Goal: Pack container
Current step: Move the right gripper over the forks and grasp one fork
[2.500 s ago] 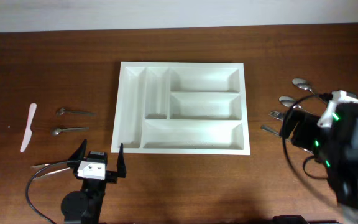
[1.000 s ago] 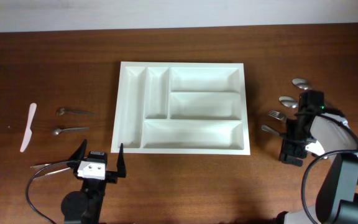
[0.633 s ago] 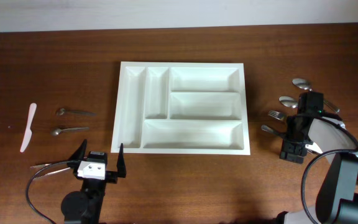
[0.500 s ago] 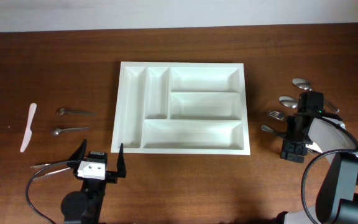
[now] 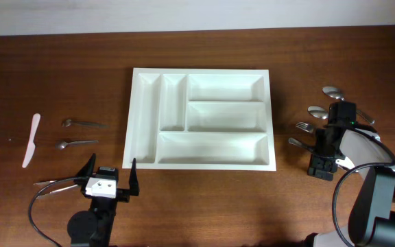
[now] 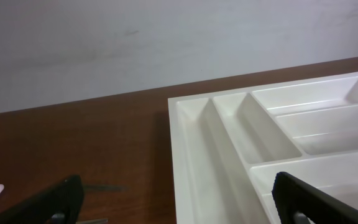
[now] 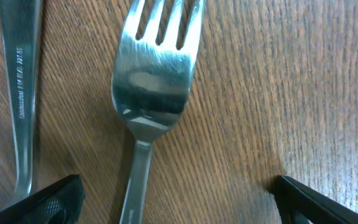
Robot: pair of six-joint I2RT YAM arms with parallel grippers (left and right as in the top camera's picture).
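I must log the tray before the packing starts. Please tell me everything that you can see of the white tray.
The tray is white, rectangular and glossy, apparently plastic, with a raised rim. It has five compartments: two narrow upright ones at its left, two horizontal ones at the far right, and a longer one along the near side. All are empty. It lies flat on the wooden table, about mid-table.

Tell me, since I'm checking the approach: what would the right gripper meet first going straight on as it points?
Most likely the fork, lying flat on the table between the open fingers of the right gripper; how far off is unclear.
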